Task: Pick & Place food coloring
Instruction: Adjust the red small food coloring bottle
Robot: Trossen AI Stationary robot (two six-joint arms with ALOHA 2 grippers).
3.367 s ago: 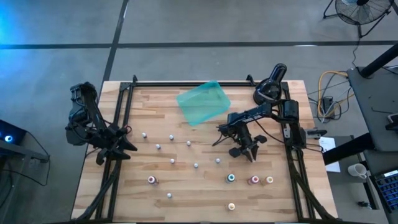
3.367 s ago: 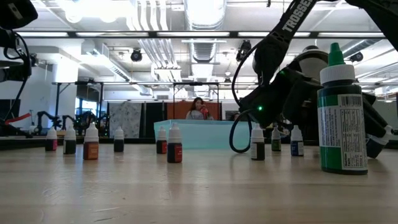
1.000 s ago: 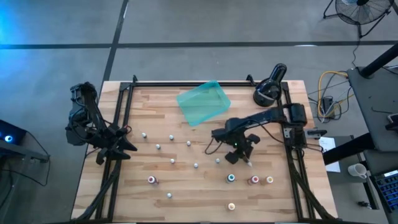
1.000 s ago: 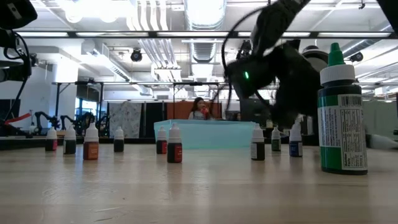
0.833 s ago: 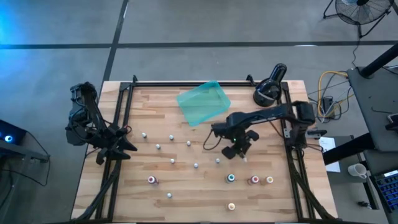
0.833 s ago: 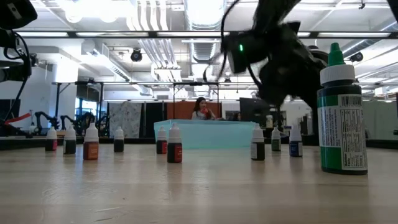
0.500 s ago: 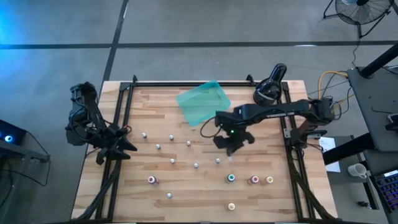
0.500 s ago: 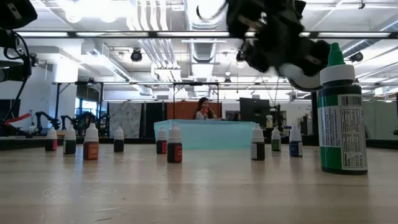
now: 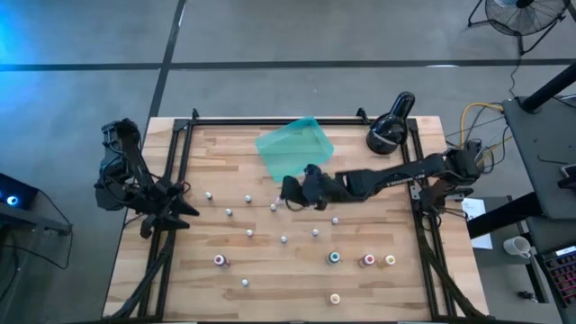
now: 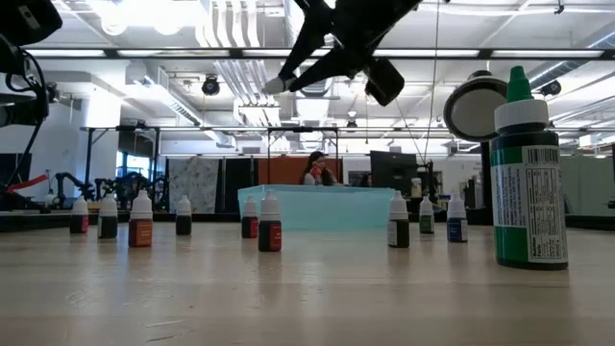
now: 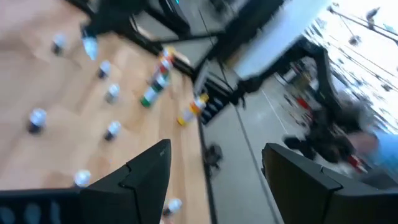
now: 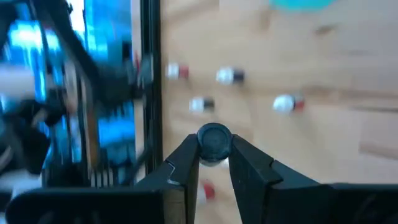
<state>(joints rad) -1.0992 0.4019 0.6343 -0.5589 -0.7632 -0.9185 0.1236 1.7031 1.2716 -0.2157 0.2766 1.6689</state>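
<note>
From above, the right gripper (image 9: 290,190) hides its load beside the teal tray (image 9: 294,148); its wrist camera shows it clenched on a small bottle (image 12: 213,143). Other bottles (image 9: 335,257) dot the table (image 9: 225,162). The left gripper (image 9: 184,211) waits released at the table's left edge.

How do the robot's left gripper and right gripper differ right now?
The left gripper is open and empty; the right gripper is shut on a small bottle. The left waits at the table's left edge; the right hangs high near the teal tray. Both are dark, two-fingered.
</note>
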